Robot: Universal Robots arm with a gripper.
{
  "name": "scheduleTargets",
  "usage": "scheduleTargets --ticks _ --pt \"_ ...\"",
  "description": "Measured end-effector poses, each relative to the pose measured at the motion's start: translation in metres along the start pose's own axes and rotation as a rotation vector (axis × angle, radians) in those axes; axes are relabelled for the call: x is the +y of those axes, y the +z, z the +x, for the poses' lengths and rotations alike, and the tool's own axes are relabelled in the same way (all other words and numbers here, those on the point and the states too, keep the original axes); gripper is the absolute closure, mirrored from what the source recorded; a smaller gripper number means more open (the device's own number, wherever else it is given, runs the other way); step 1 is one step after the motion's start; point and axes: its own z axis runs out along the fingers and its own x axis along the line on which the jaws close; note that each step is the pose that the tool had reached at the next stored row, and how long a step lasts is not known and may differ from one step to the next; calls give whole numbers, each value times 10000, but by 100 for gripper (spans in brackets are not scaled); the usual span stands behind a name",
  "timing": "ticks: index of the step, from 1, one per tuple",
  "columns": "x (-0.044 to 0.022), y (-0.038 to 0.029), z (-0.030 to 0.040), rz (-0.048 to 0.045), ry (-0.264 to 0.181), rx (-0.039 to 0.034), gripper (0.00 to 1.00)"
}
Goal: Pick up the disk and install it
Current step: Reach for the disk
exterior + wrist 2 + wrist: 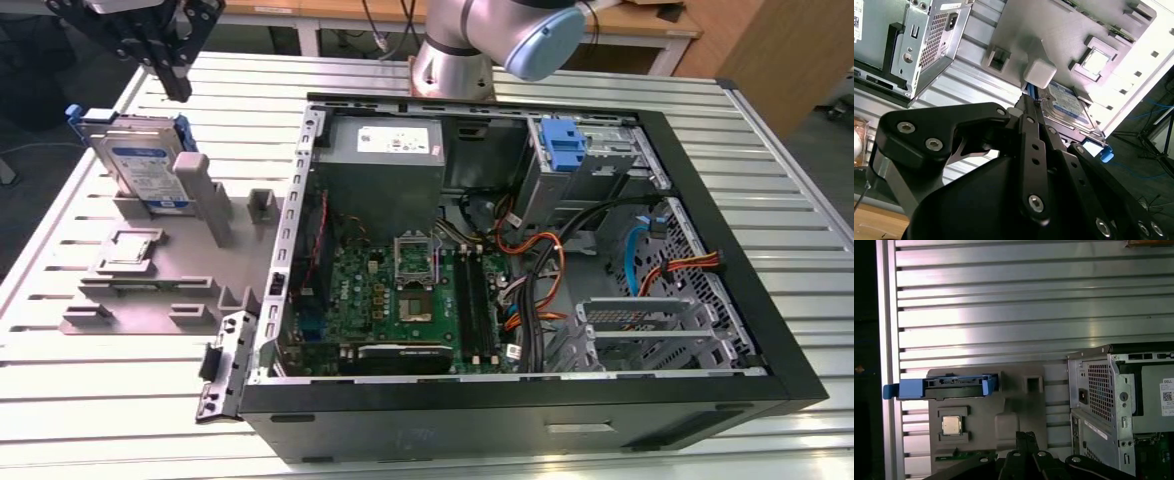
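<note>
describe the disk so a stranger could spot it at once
On the exterior view's left of the open computer case lies a grey fixture plate. The disk stands on edge in it, the only silver slab with blue rails and a white-and-blue label.

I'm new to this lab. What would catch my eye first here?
The big open computer case takes the middle of the slatted table, its green board and coloured cables exposed. On the exterior view's left, the disk stands on edge in a grey holder, blue rails showing. The black claw hangs close above it.
</note>
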Motion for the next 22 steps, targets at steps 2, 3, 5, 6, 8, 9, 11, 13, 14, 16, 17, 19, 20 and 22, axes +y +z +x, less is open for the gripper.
scheduleTargets --ticks 2,3,5,6,8,9,11,13,14,16,17,19,20,22 --pt "-2 -1 22 0 0 0 90" --pt "-3 -1 33 0 0 0 90" --pt "-5 -1 60 0 -1 0 90" --pt "-6 -1 78 1 0 0 90" --pt "-9 -2 123 1 0 0 90" --pt "-11 -2 147 0 0 0 90" --pt "-12 -3 183 0 0 0 90" --pt "-11 -3 204 1 1 1 90" --pt "-10 -3 215 0 0 0 90" --pt "-9 -2 243 0 0 0 90" --pt "-9 -2 258 0 0 0 90" --pt "-10 -2 283 0 0 1 90" --pt "-11 -2 294 1 0 1 90" --pt "-13 -2 316 0 0 0 90"
